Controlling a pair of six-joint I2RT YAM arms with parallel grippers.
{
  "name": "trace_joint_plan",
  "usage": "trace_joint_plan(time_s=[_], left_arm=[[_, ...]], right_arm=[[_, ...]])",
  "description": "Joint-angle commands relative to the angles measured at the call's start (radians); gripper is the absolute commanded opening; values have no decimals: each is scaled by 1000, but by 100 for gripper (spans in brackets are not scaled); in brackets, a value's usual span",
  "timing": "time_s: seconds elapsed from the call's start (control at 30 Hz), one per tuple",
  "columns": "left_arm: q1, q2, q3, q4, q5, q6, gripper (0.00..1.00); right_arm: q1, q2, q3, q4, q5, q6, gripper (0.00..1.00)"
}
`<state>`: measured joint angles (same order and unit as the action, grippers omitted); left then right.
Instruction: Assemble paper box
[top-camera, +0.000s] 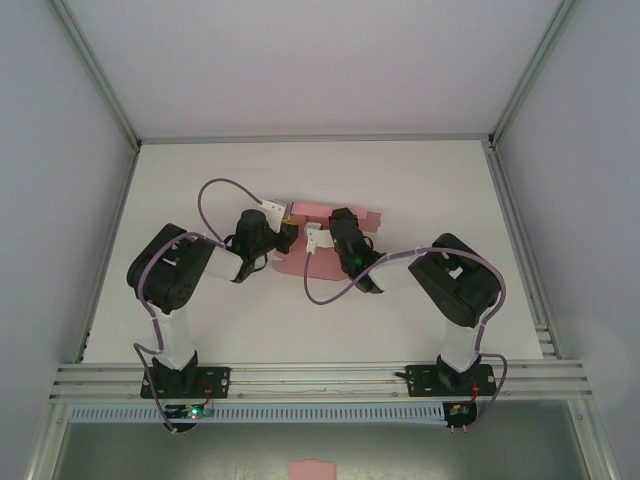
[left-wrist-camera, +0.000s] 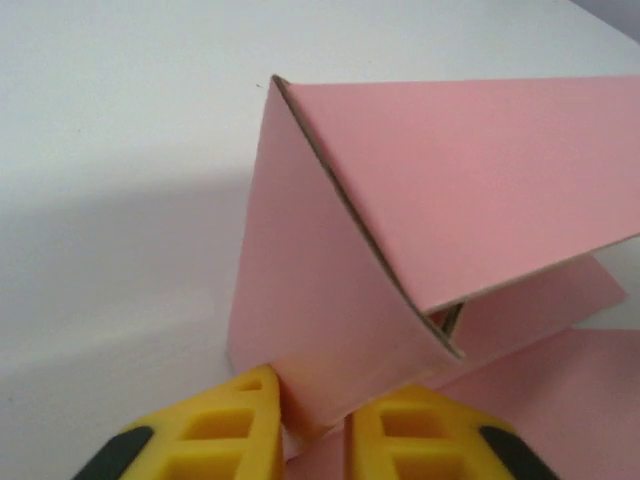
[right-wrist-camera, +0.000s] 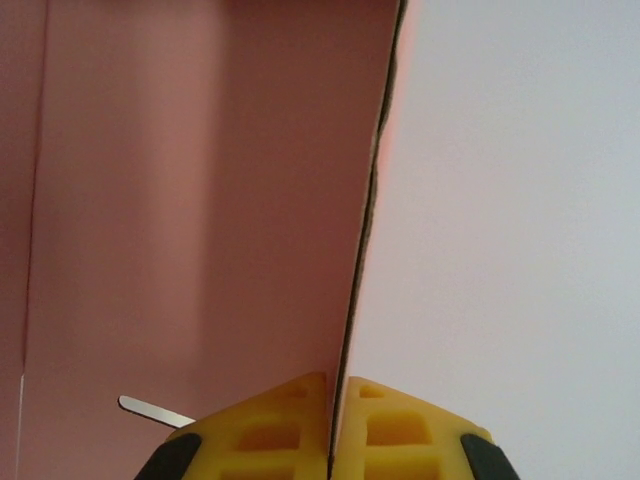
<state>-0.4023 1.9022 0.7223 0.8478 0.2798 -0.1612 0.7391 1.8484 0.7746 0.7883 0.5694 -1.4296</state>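
The pink paper box (top-camera: 331, 209) lies partly folded at the middle of the white table, both arms reaching over it. In the left wrist view its flaps (left-wrist-camera: 450, 180) stand up in a tent shape. The lower corner of one flap sits between the closing yellow fingers (left-wrist-camera: 215, 430) of my left gripper (left-wrist-camera: 315, 425), which is at the box's left end (top-camera: 289, 234). My right gripper (right-wrist-camera: 332, 430) is shut on the thin edge of an upright pink wall (right-wrist-camera: 200, 200), near the box's centre (top-camera: 319, 240).
The white table (top-camera: 200, 180) has bare room all round the box. Aluminium rails (top-camera: 320, 378) run along the near edge by the arm bases. A small pink scrap (top-camera: 313, 468) lies below the rails. Purple cables (top-camera: 215, 190) loop beside the arms.
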Motion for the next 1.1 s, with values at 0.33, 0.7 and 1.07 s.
trace_joint_plan(time_s=[0.33,0.7,1.07], left_arm=[[-66,31,172,123,-281,-48,0],[-151,68,315,-367,-997,-424,0],[-158,48,276,-247,-857,-299,0]], right_arm=[[32,68,-7,-402,-289,58,0],[28,7,31,-537,-331,193,0],[-16,-74,79,-547,-396,406,8]])
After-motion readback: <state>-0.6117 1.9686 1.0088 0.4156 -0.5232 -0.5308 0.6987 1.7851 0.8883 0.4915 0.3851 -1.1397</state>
